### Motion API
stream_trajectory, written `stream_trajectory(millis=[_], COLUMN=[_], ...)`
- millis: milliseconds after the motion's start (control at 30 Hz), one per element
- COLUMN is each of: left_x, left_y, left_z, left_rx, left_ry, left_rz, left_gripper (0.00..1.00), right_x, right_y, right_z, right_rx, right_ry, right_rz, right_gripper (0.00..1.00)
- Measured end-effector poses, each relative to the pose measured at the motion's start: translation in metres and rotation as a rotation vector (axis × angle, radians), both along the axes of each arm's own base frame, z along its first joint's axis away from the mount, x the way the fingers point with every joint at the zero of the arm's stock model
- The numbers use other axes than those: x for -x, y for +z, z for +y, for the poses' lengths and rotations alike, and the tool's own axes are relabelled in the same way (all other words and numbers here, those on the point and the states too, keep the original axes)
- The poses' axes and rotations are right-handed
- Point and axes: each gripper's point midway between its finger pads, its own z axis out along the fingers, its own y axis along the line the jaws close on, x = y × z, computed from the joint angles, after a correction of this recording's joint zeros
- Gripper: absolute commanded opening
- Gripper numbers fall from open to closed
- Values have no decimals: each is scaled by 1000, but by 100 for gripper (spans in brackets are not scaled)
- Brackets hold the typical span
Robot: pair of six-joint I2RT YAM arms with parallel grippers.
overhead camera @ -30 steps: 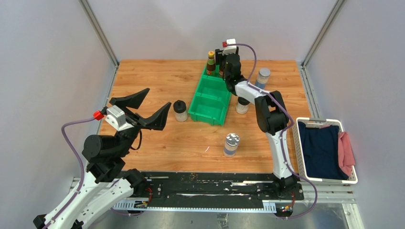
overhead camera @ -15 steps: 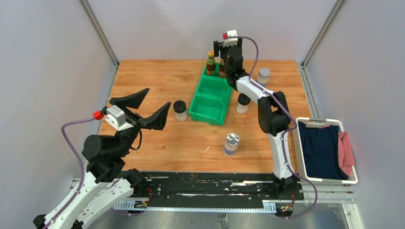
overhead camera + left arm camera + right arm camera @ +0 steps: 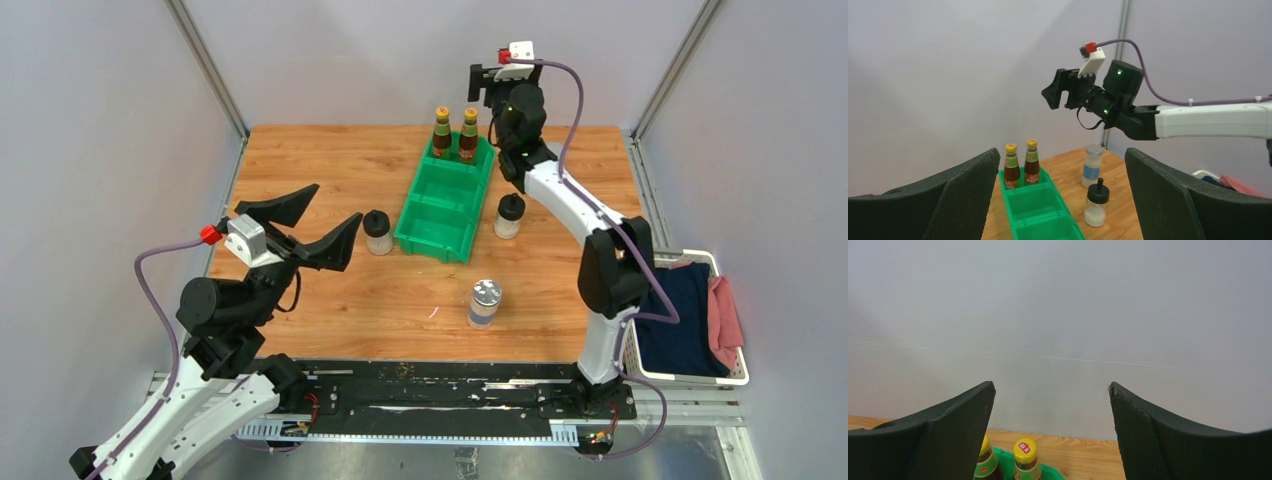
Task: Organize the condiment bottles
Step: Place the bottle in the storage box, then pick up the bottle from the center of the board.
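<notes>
**Sauce bottles, brown, yellow caps: 2.** The left bottle (image 3: 442,133) and the right bottle (image 3: 468,135) stand upright, side by side, in the far compartment of the green bin (image 3: 435,250). Judged done.

**Shakers, clear, black caps: 2.** The left shaker (image 3: 377,232) stands upright on the table (image 3: 330,160), just left of the bin. The right shaker (image 3: 510,216) stands upright just right of the bin.

**Jars, silver lids, blue labels: 2.** The near jar (image 3: 485,303) stands upright, near of the bin and well apart from it. The far jar (image 3: 1092,165) stands beyond the right shaker and shows only in the left wrist view.

**Bin.** The middle and near compartments show nothing inside. Judged: 4 items left to sort, 2 of 6 placed.

**Right claw** (image 3: 488,78). Spread wide, holding nothing, raised above and just right of the 2 sauce bottles, whose caps sit low between its fingers in its own view.

**Left claw** (image 3: 337,202). Spread wide, holding nothing, lifted over the left side of the table and facing the bin.

**Relation for the next move.** The left shaker lies just right of the left claw and lower, so the left arm is nearer to it. The right shaker and the far jar lie nearer the right arm. Every remaining item has a vertical long axis, so a grip across the body from the side looks suitable.

**Other.** A white basket (image 3: 680,258) of folded cloth sits at the right edge.
</notes>
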Motion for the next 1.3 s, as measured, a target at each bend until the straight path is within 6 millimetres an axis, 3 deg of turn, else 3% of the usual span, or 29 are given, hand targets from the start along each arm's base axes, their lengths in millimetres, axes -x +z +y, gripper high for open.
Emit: stream_trajectory(millis=[300, 500, 667, 1033, 1300], left_x=[-1, -1, -12, -92, -134], left_y=[26, 43, 46, -13, -43], left_z=[-9, -11, -20, -65, -92], left_rx=[21, 19, -6, -147, -203], left_ry=[-47, -63, -62, 47, 95], left_rz=[46, 86, 151, 445, 582], left_gripper=[100, 100, 100, 100, 100], right_x=[79, 134, 168, 183, 187], right_y=[29, 24, 5, -28, -52], right_z=[-41, -72, -94, -109, -131], right_rx=[-39, -60, -79, -89, -73], right_ry=[-37, -78, -116, -183, -308], right_rz=[38, 92, 137, 246, 303], right_gripper=[88, 89, 88, 88, 91])
